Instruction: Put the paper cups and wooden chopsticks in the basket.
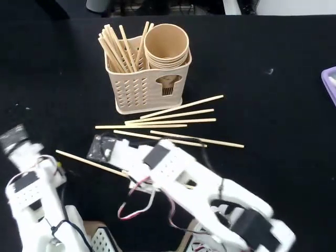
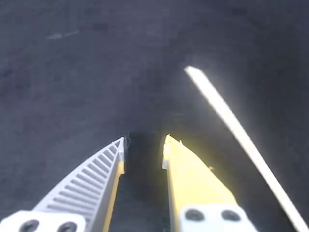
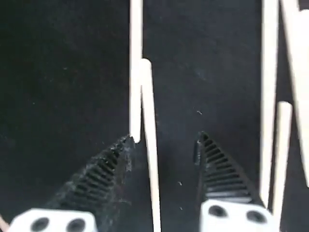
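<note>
I am holding my right gripper (image 3: 164, 140) with fingers apart either side of a loose chopstick (image 3: 151, 159) on the table (image 3: 63, 72), my left gripper (image 2: 143, 145) likewise parted, while the high view is showing the basket (image 1: 137, 92) carrying the paper cups (image 1: 166, 44).

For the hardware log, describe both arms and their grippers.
Both arms are white plastic: left arm, right arm with loose red and white wires. The left gripper has one white ribbed finger and one yellow finger; the right gripper has black ribbed fingers on white mounts.
</note>
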